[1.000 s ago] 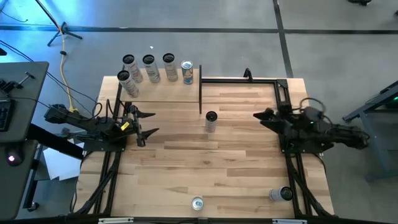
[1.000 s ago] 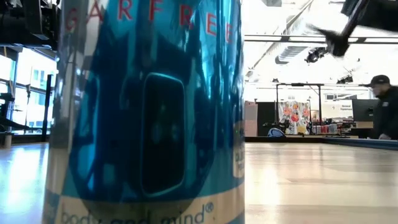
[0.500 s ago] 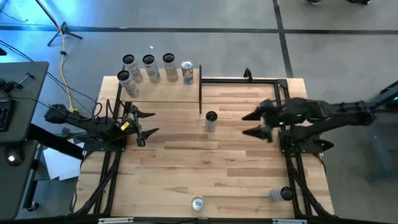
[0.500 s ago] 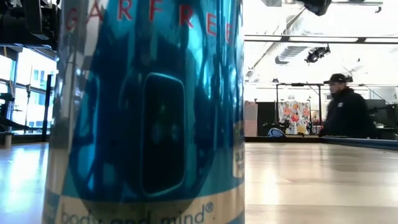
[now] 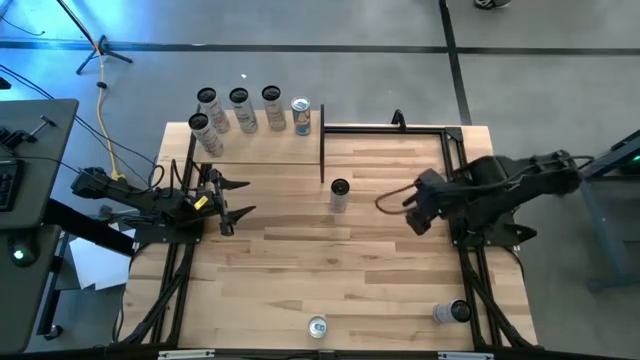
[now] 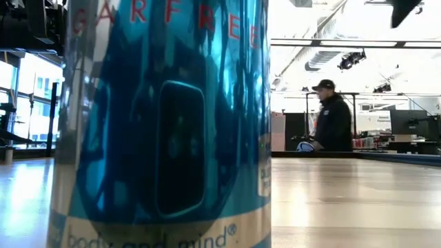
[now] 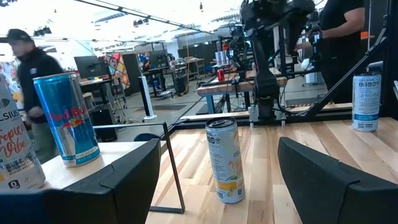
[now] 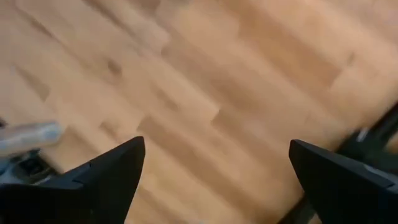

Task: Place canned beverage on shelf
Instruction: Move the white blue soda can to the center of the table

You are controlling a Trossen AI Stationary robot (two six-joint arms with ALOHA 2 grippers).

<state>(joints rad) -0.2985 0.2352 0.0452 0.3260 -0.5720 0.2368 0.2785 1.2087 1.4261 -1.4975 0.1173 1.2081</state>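
One slim canned beverage (image 5: 339, 193) stands upright on its base mid-table, and it also shows in the left wrist view (image 7: 225, 160). The shelf (image 5: 262, 146), a pale board at the far left, carries several upright cans (image 5: 238, 108). My right gripper (image 5: 398, 208) hangs open above the table, right of that can, and points steeply down at bare planks (image 8: 211, 112). My left gripper (image 5: 238, 197) is open and level at the left edge, facing the can, with nothing between its fingers.
A blue can (image 5: 317, 327) stands at the near edge and fills the low view (image 6: 162, 124). Another can (image 5: 450, 313) lies at the near right. A bare black frame (image 5: 385, 128) stands at the far right. A person (image 6: 333, 124) walks behind the table.
My right gripper has moved from its level rest at the right edge. It has swung out toward the table's middle and tipped to point steeply down, staying open. In the low view the person has walked leftward.
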